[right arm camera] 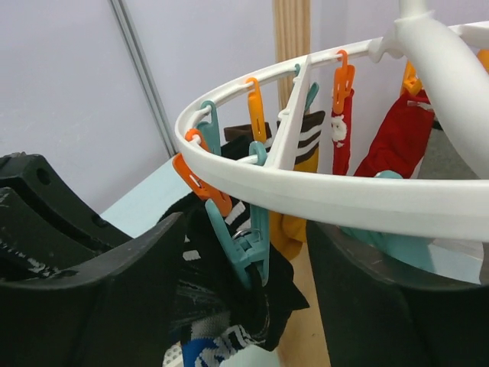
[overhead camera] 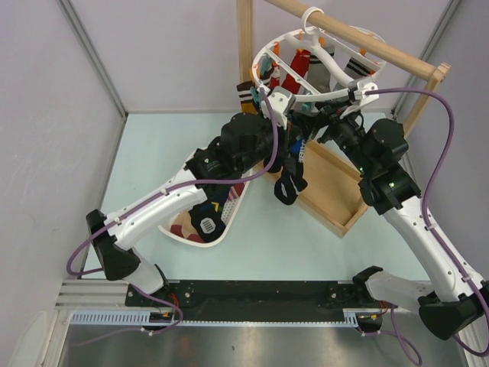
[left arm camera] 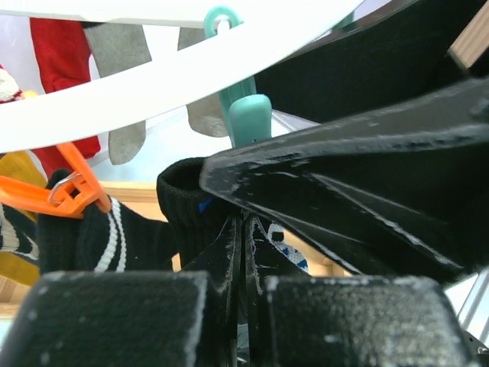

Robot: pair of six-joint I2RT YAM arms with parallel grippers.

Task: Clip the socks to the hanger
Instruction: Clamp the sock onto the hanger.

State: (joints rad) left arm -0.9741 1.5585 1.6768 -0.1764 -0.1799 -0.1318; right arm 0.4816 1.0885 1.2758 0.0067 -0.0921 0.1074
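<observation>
White plastic sets the scene: the hanger [overhead camera: 317,96] hangs by its hook from a wooden rail [overhead camera: 359,37], which puts its ring of clips at a height both arms can reach from beneath. Several socks already dangle from the ring, among them a red sock [right arm camera: 397,138] on the far side of the hanger and a striped sock [left arm camera: 107,233] bitten by an orange clip [left arm camera: 72,191].

The left gripper [left arm camera: 244,229] sits just under the hanger's near rim. Its fingers are pressed together on a dark sock [left arm camera: 179,195], whose cuff points up toward the ring and whose foot droops below the hanger. Holding it by the cuff seems meant to offer a short, stiff edge to a clip.

The right gripper [right arm camera: 248,237] is spread wide, one finger on each side of a teal clip [right arm camera: 248,252] under the rim, gripping nothing. That straddle looks like a release of the clip's tails so that its mouth shuts. The cuff lies right at this clip, but I cannot tell whether the clip bites it.

Below and to the left of the hanger, a white basket [overhead camera: 229,222] holds more socks.
</observation>
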